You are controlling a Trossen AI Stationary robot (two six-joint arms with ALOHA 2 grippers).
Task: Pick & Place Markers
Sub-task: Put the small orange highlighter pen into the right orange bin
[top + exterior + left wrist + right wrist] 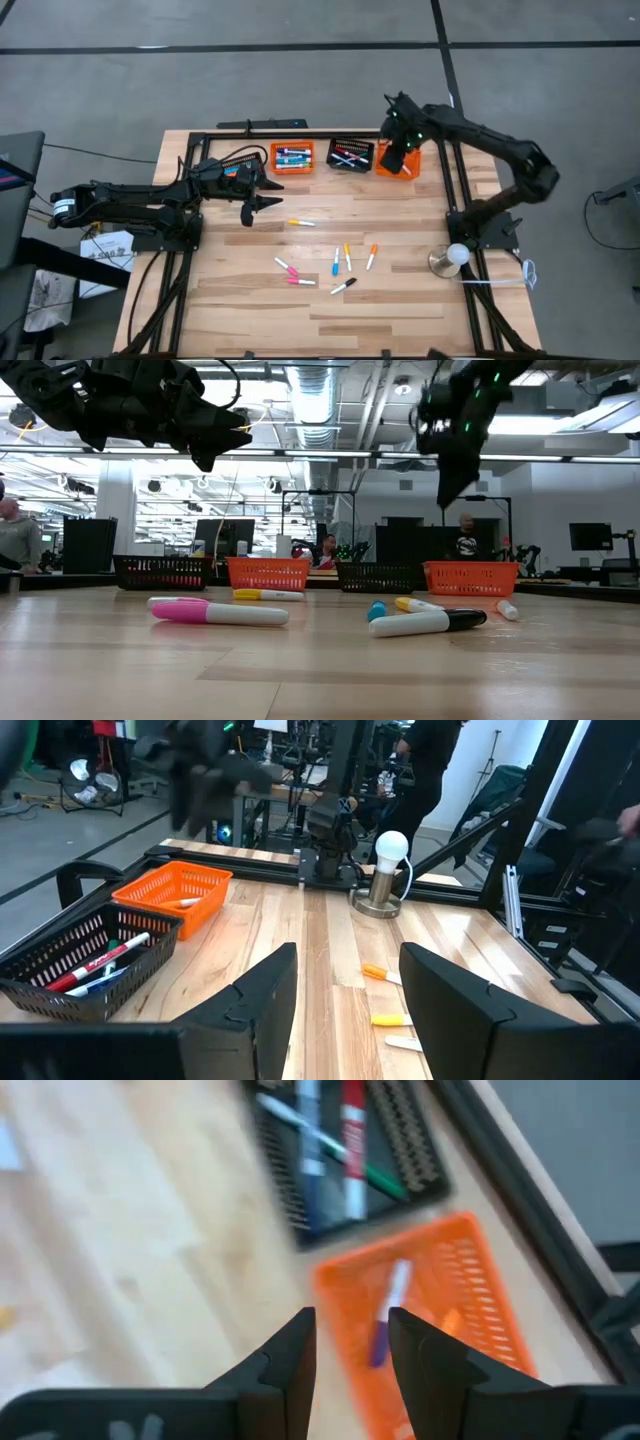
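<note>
Several markers lie loose on the wooden table: two yellow ones (301, 222), two pink ones (287, 267), a blue one (336, 261), an orange one (371, 257) and a black-capped one (343, 286). My right gripper (350, 1342) hangs open above the right orange basket (470, 1280) with nothing between its fingers. A purple-and-white marker (388, 1315) lies in that basket. The right gripper (393, 160) points steeply down there. My left gripper (264, 196) waits open and level over the table's left part (345, 990), holding nothing.
A black basket (351, 155) and a second orange basket (292, 157), both with markers in them, stand along the far edge. A bulb on a metal base (452, 258) stands at the right. Dark frame rails (455, 180) border the table.
</note>
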